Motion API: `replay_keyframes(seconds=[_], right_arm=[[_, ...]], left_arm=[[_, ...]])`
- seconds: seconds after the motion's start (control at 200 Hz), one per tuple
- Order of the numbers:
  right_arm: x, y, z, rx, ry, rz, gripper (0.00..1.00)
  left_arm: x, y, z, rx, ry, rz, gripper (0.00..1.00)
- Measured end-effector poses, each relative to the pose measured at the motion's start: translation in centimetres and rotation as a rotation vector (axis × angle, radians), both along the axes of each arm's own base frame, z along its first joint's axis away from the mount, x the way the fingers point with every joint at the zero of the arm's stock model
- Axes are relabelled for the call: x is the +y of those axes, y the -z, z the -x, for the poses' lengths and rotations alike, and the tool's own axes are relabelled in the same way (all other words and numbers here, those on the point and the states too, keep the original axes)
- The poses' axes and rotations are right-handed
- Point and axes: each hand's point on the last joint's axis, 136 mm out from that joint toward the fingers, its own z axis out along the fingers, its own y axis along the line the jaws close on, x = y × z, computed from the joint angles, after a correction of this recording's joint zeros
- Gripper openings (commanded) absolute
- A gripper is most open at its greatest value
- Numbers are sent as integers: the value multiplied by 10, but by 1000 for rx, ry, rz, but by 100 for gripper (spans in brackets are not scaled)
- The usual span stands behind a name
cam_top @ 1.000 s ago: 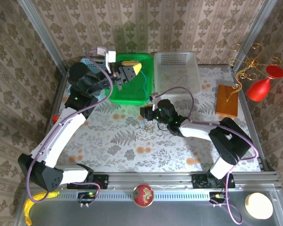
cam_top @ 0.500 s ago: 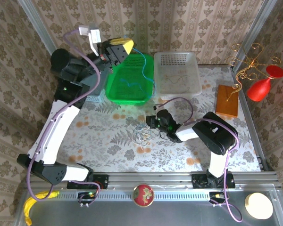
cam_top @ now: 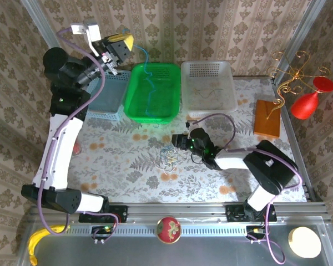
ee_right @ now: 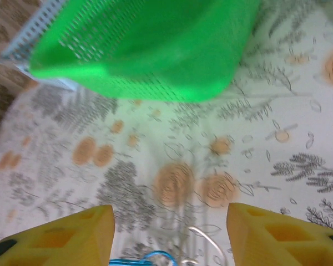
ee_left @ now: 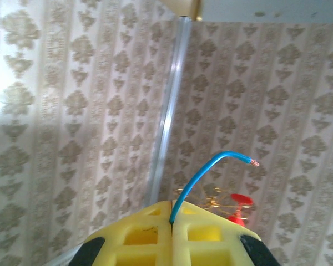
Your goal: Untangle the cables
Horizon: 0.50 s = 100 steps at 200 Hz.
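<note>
My left gripper is raised high above the back left of the table, with its yellow fingers shut on a thin blue cable. The cable's bare end curls up past the fingertips, and its length hangs down into the green basket. A small tangle of blue and whitish cables lies on the floral cloth mid-table. My right gripper sits low just right of it, open. In the right wrist view a blue loop and a whitish cable lie just short of the gap between the fingers.
A clear basket with thin cords in it stands right of the green one, and a blue basket to its left. A wooden block, a gold wire stand and a red vase are at the right edge.
My left arm has lifted the blue cable higher and further left, drawing it up out of the green basket. My right gripper has opened beside the tangle.
</note>
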Motion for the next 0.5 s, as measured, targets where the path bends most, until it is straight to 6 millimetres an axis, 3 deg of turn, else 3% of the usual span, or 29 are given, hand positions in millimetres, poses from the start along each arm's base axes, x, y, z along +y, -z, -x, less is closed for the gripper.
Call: replay_keyframes(seconds=[0.155, 0.5], right_arm=[[-4, -33, 5, -26, -6, -10, 64], [-29, -82, 19, -42, 7, 9, 66]], left_arm=[[27, 23, -38, 48, -121, -28, 0], [98, 95, -141, 200, -332, -68, 0]])
